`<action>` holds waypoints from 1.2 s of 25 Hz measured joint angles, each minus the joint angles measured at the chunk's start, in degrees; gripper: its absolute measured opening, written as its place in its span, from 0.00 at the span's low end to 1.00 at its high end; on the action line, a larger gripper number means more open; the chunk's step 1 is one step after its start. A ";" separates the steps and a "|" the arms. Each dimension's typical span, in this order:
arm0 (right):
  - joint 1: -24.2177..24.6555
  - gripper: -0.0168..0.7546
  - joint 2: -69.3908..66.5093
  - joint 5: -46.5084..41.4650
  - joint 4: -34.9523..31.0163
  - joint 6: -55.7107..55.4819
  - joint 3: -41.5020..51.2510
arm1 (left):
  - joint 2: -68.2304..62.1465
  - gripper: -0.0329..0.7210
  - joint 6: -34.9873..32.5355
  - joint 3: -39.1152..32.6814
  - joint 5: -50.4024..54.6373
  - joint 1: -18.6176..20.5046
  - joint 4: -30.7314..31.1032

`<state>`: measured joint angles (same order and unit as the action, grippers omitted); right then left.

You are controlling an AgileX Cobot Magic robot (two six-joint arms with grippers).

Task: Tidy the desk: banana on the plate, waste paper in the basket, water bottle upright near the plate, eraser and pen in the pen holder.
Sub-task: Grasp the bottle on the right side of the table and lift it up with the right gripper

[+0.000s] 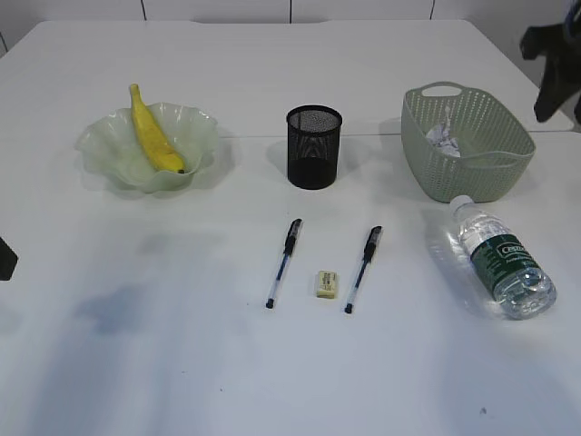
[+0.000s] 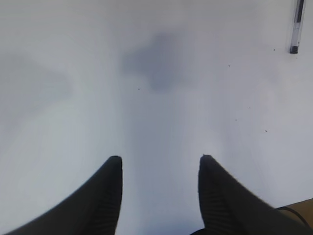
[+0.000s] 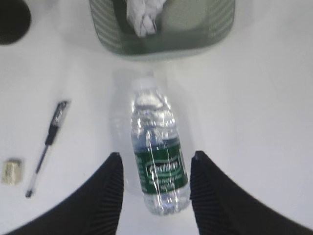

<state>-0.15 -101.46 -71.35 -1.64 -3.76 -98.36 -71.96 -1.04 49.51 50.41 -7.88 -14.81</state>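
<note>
Curved yellow banana (image 1: 154, 133) sits in the wavy pale green glass plate (image 1: 104, 145); crumpled white waste paper (image 1: 444, 138) in the sage-green perforated plastic basket (image 1: 481, 173); clear green-labelled water bottle (image 3: 159, 152) lies flat on the table below the right gripper's (image 3: 155, 159) spread jaws; left gripper (image 2: 160, 164) spread, empty; two pens and the small cream eraser (image 1: 326, 283) remain outside the black mesh pen holder (image 1: 313, 147)

Lab-like white table (image 1: 272, 73), pale wall

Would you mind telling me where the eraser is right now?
In the exterior view the eraser lies flat on the table, centre front, between the two pens and in front of the pen holder.
</note>
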 joint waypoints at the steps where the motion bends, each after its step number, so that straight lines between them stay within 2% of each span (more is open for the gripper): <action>1: 0.00 0.46 0.88 0.00 0.00 0.23 2.78 | 0.00 0.51 0.00 0.00 0.00 0.00 0.00; 6: 0.00 0.46 2.01 1.72 0.09 1.19 12.51 | 0.00 0.51 0.00 0.00 0.00 0.00 0.00; 10: 0.00 0.47 2.01 4.79 0.09 3.76 13.51 | 0.00 0.51 0.00 0.00 0.06 0.00 0.00; 16: 0.00 0.57 -3.59 3.98 -1.17 6.53 9.26 | 0.00 0.51 0.00 0.00 0.06 0.00 0.00; 22: 0.00 0.58 -10.88 2.82 -2.59 8.18 2.31 | 0.00 0.51 0.00 0.00 -0.22 0.00 0.00; 30: 0.00 0.63 -17.42 2.46 -2.73 9.58 0.07 | 0.00 0.51 0.00 0.00 -2.06 0.00 0.00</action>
<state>-0.15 -118.88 -68.90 -4.37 5.82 -98.29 -71.96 -1.04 49.51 48.35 -7.88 -14.81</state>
